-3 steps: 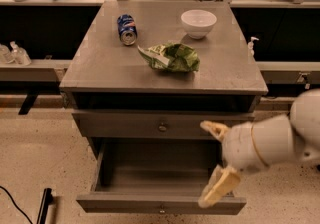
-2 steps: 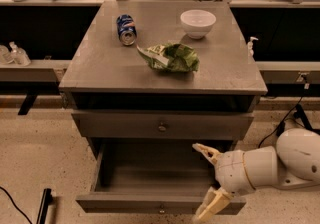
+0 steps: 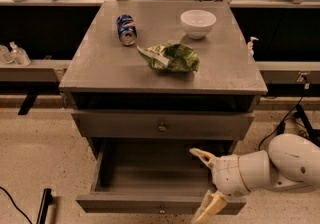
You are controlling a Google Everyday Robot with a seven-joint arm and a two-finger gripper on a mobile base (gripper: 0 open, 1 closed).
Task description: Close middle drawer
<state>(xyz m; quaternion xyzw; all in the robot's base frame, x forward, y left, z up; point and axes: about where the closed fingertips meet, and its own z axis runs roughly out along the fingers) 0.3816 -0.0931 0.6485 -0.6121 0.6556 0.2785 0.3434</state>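
Down at the bottom, closest to us, the middle drawer [image 3: 150, 178] is pulled far out of the cabinet. We can look into its grey box. Its front board runs along the bottom edge, with a small round knob [image 3: 161, 211] in the middle.

At the right end of that front board is the gripper [image 3: 196, 186]. Its two tan fingers [image 3: 202, 156] are spread wide and hold nothing. One finger is over the inside of the box. The other is lower down, in front of the front board. I cannot tell if either finger touches the wood. The fat white arm [image 3: 280, 165] comes in from the right.

Just above the open box is the top drawer [image 3: 125, 125]. It has its own knob [image 3: 162, 127] and sticks out only a little. A dark gap sits between it and the table top [image 3: 100, 68].

On the table top, a crumpled green bag [image 3: 172, 58] lies near the middle. A blue can [image 3: 126, 29] lies on its side farther back, to the left. A white bowl [image 3: 198, 22] stands upright farther back, to the right, well apart from the can.

A black cable [image 3: 280, 129] runs over the speckled floor [image 3: 35, 153] on the right.
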